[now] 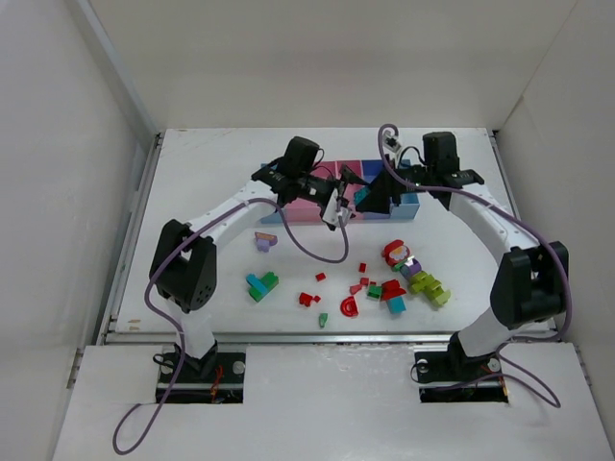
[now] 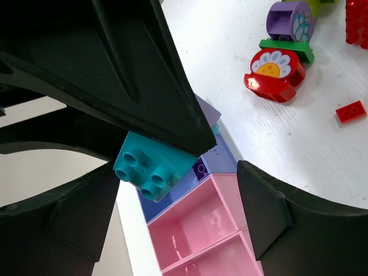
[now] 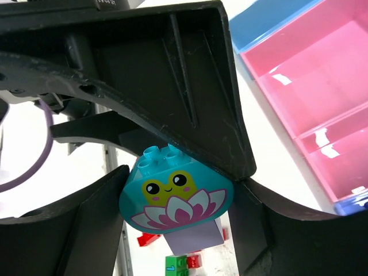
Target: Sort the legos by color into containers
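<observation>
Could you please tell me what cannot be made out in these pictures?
Top view: what lies in the containers; the left arm and right arm cover them.
Left wrist view: the full shape of the teal brick; the right gripper's finger hides part of it.
Right wrist view: what the lilac piece is; the teal lotus piece overlaps it.

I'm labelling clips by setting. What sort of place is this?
Likely a robot lab test cell: plain white panels enclose the white table, and the left arm and right arm are bolted at its near edge.
</observation>
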`<state>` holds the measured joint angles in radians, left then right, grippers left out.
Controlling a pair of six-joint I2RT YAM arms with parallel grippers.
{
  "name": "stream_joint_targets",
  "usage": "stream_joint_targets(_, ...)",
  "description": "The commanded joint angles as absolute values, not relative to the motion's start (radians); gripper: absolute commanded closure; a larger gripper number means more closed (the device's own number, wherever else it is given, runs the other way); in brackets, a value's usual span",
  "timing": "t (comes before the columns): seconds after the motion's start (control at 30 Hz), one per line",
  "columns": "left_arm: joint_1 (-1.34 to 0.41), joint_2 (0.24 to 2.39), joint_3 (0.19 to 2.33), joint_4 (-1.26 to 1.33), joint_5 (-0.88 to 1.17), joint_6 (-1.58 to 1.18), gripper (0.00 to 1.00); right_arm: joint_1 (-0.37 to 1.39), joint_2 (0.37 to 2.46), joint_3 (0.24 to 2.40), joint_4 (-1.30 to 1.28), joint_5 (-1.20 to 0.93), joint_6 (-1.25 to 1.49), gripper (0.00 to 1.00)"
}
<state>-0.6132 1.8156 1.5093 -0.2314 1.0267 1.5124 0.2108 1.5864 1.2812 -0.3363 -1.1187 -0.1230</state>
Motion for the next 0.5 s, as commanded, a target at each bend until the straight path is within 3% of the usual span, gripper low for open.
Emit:
stream_joint_targets(0.0, -0.621, 1.738, 1.477, -0.187, 1.051, 1.604, 0.21, 0.242, 1.589, 1.315, -0.343, -1.187, -0.143, 0.76)
stream_joint_targets(0.1, -0.621, 1.729, 1.468, -0.187, 1.042, 1.629, 0.30, 0.253, 1.609, 1.336, -0.374, -1.187, -0.162, 0.76)
stream_joint_targets(0.33, -0.621, 1.701, 1.448, -0.196, 1.032, 1.721, 0.40, 0.264, 1.658, 1.367, -0.459, -1.187, -0.208, 0.76)
stream_joint_targets(0.4, -0.621, 1.701, 1.448, -0.251, 1.032, 1.762, 0.48, 0.264, 1.669, 1.376, -0.469, -1.187, -0.218, 0.76)
stream_joint_targets(0.47, -0.621, 1.712, 1.462, -0.305, 1.032, 1.799, 0.63, 0.273, 1.669, 1.385, -0.469, -1.187, -0.218, 0.76)
